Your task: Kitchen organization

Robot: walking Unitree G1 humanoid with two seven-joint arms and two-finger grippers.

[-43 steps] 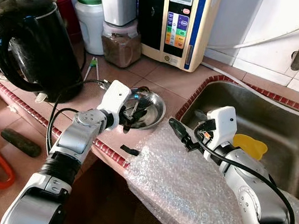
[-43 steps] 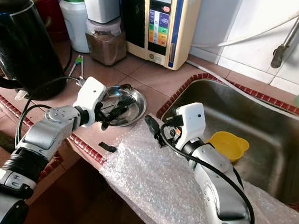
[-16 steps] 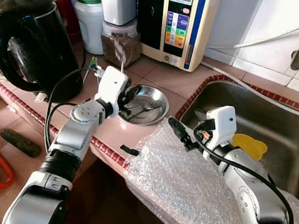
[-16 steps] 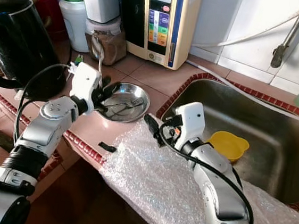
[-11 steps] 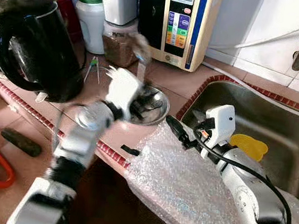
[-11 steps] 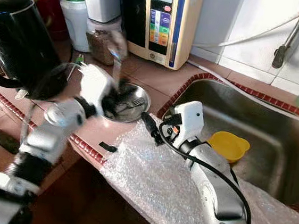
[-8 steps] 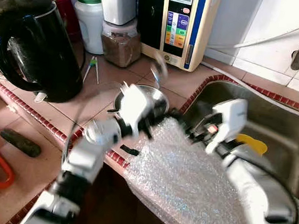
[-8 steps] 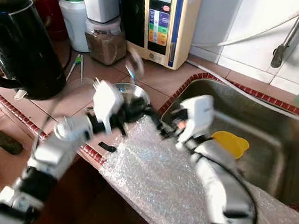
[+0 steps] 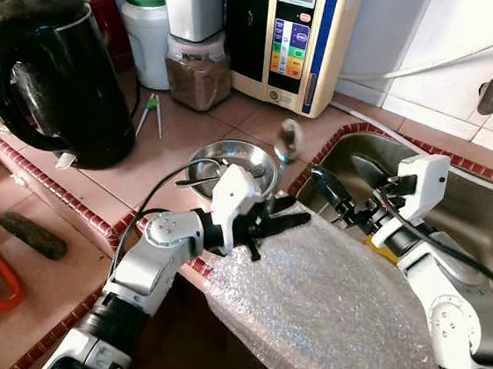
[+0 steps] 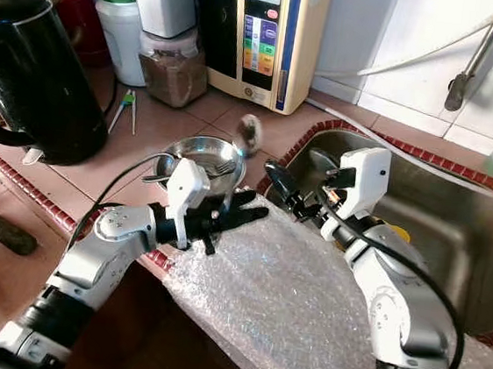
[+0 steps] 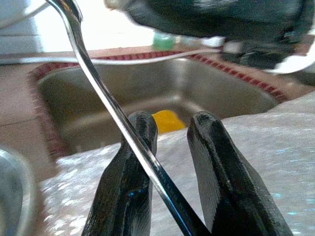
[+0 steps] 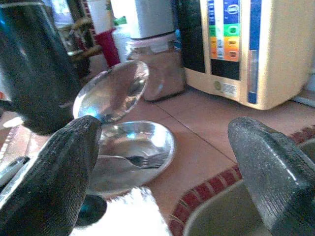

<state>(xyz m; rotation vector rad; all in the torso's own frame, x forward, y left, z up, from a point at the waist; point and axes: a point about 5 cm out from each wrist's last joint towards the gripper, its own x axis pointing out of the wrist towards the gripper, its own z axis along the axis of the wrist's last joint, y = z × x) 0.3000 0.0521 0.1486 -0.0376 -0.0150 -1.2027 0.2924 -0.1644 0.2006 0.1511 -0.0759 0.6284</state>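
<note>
Spoon (image 11: 106, 105) sits pinched in the left gripper (image 9: 270, 225), handle between the two black fingers (image 11: 130, 196), shaft angling up, bowl (image 9: 287, 139) blurred above the counter edge near the sink (image 9: 456, 202). Left gripper hovers over the bubble wrap (image 9: 330, 317) draped across the counter's front edge. Right gripper (image 9: 334, 187) is spread wide, holding nothing, poised at the sink's near corner facing the spoon bowl. Counter (image 9: 181, 138) is brown tile with red brick trim. Largest down: black kettle (image 9: 51, 67), cream wall-side appliance (image 9: 289, 35), white jars (image 9: 149, 24), brown-filled jar (image 9: 197, 69), steel dish (image 9: 231, 161) with a fork (image 12: 135, 160) in it, yellow cup (image 11: 167, 120) in the sink. White tiled wall behind.
</note>
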